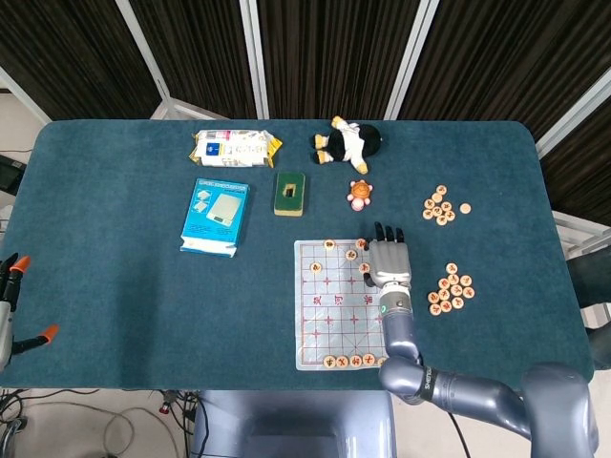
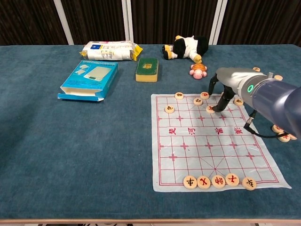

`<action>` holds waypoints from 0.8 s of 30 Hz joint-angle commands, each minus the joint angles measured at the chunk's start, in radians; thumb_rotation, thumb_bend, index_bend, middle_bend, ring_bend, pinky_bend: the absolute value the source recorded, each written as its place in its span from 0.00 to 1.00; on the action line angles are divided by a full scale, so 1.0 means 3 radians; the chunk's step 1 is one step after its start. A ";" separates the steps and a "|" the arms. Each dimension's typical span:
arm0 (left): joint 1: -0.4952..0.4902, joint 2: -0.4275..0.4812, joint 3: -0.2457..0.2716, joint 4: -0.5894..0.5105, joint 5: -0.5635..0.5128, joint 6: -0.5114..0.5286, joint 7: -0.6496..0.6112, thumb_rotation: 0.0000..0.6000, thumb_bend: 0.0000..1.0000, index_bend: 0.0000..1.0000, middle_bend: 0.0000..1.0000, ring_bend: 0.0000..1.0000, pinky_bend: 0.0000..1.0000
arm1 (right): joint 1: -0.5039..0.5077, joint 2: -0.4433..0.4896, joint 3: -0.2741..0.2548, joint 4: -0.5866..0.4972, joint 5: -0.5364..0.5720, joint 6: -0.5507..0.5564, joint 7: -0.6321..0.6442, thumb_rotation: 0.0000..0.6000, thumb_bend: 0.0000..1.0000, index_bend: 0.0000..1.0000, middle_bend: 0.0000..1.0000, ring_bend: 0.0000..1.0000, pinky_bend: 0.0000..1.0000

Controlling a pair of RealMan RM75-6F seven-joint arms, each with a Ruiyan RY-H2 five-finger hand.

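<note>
A chess board mat (image 1: pixel 334 320) (image 2: pixel 197 150) lies at the table's front, right of the middle. Several round wooden pieces (image 2: pixel 179 95) sit along its far rows, and a row of pieces (image 2: pixel 218 181) (image 1: pixel 348 361) lines its near edge. My right hand (image 1: pixel 389 264) (image 2: pixel 226 90) hovers over the mat's far right corner with its fingers pointing forward. One fingertip stands right beside a piece (image 2: pixel 210 109), and nothing is held. My left hand appears only in the head view.
Loose piece piles (image 1: pixel 439 205) (image 1: pixel 451 288) lie right of the mat. Behind it are a toy turtle (image 1: pixel 359 195), a plush cow (image 1: pixel 346 141), a sponge (image 1: pixel 290 192), a blue box (image 1: pixel 216 216) and a wipes pack (image 1: pixel 235 147). My left hand's orange-tipped fingers are at the left edge.
</note>
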 commanded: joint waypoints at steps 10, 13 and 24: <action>0.0018 0.0005 0.0006 0.0000 0.0055 0.0052 -0.0041 1.00 0.02 0.00 0.00 0.00 0.05 | -0.1213 0.1873 -0.0386 -0.1900 -0.1506 0.0306 0.1307 1.00 0.39 0.21 0.00 0.00 0.00; 0.0019 0.0011 -0.0001 0.0005 0.0057 0.0057 -0.0069 1.00 0.02 0.00 0.00 0.00 0.05 | -0.1513 0.2129 -0.0716 -0.1886 -0.2082 0.0399 0.1570 1.00 0.39 0.18 0.00 0.00 0.00; 0.0001 -0.0006 -0.0040 0.0121 0.0085 0.0069 -0.0232 1.00 0.02 0.00 0.00 0.00 0.04 | -0.2244 0.2073 -0.1334 -0.1185 -0.3328 0.1163 0.2208 1.00 0.37 0.07 0.00 0.00 0.00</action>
